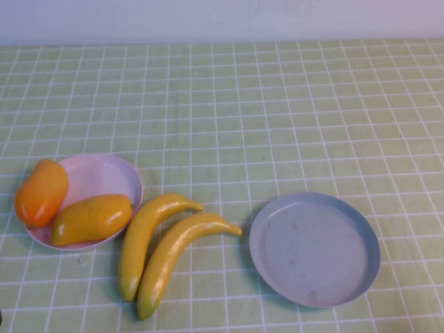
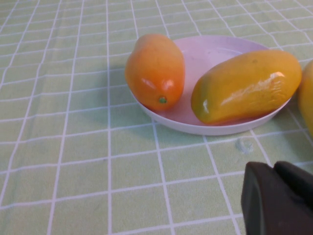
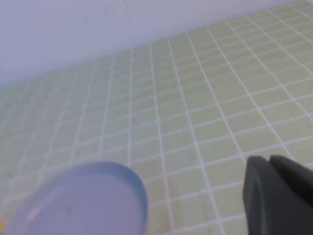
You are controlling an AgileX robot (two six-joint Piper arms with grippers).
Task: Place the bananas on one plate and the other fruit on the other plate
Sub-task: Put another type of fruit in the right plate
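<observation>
Two yellow bananas (image 1: 147, 239) (image 1: 182, 253) lie side by side on the tablecloth between the plates. The pink-lilac plate (image 1: 97, 173) at the left holds the deep orange fruit (image 1: 41, 193) on its left rim and the yellow-orange fruit (image 1: 91, 218) at its front. The grey-blue plate (image 1: 316, 250) at the right is bare. Neither gripper shows in the high view. In the left wrist view my left gripper (image 2: 274, 169) is shut and empty, short of the pink plate (image 2: 210, 49) with both fruits (image 2: 155, 70) (image 2: 246, 85). My right gripper (image 3: 269, 159) is shut and empty beside the grey-blue plate (image 3: 83, 200).
A green checked tablecloth (image 1: 277, 125) covers the table up to a pale wall (image 1: 222, 17) at the back. The edge of one banana (image 2: 307, 98) shows beside the pink plate in the left wrist view.
</observation>
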